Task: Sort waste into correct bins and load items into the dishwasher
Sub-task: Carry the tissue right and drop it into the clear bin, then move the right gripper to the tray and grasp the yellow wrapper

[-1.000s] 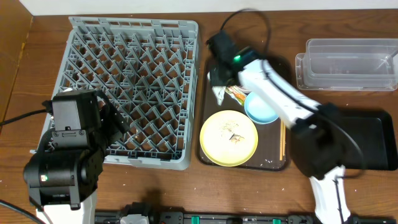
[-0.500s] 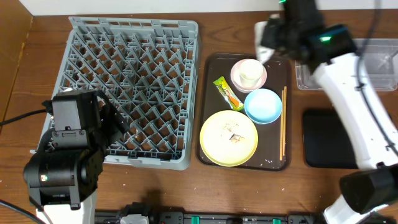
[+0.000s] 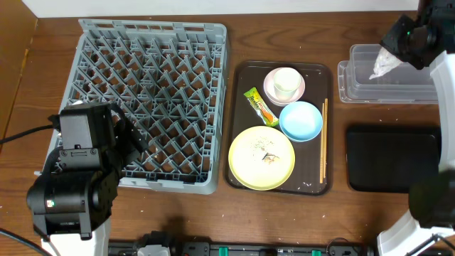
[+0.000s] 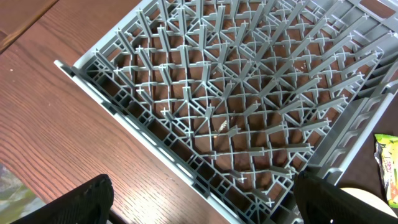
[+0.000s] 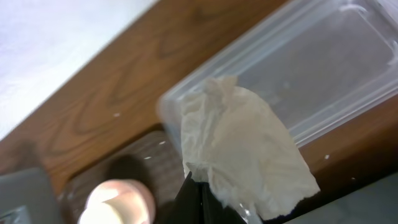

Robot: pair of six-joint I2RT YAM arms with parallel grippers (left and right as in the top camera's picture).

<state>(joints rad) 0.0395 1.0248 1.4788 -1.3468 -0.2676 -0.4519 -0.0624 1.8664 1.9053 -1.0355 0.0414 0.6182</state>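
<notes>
Sorting of waste — crumpled napkin (image 5: 249, 149) pinched in right claw (image 5: 200, 194) over clear tub (image 5: 348, 56), left claw (image 4: 208, 205) spread beside rack (image 4: 249, 93) — release into tub judged next.

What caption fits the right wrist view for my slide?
The right gripper, shut on the crumpled white napkin, holds it above the clear tub.

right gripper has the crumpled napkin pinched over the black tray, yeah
Not quite. The right gripper is shut on the crumpled white napkin, but it hangs over the clear plastic tub, not the black tray. The overhead view shows this.
</notes>
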